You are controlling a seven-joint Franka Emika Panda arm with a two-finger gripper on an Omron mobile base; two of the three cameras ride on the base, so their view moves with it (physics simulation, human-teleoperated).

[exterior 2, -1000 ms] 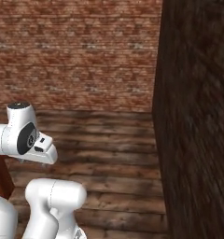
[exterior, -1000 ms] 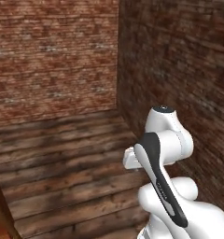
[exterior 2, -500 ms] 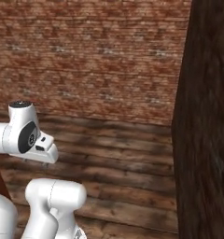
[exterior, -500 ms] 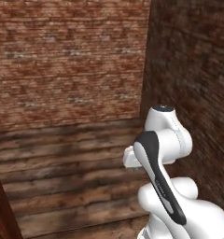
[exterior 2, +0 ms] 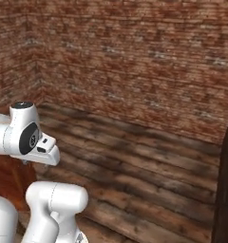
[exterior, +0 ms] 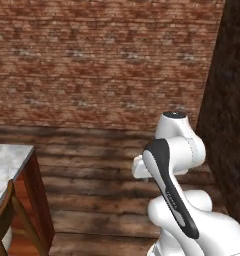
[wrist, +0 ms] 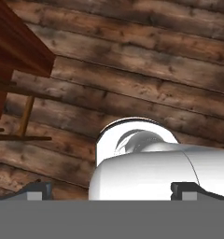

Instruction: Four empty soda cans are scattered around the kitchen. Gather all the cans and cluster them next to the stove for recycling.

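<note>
The soda cans and the stove are out of view. My arm (exterior: 174,165) is folded up over the base, seen also in the right base view as the arm (exterior 2: 25,137). In the hand view my gripper (wrist: 113,190) points down at the wooden floor, and its two dark fingertips (wrist: 38,188) stand far apart at the bottom corners. The gripper is open with nothing between the fingers.
A brick wall (exterior: 102,65) runs across ahead, with a dark wall (exterior: 234,100) at the right. A marble-topped wooden table (exterior: 7,160) and a chair back (exterior: 4,220) stand at the lower left. Plank floor (exterior 2: 135,175) lies ahead.
The whole picture has slid to the right: the base is turning left. The dark wall has moved toward the right edge and the table has come in at the left. The arm's pose is unchanged.
</note>
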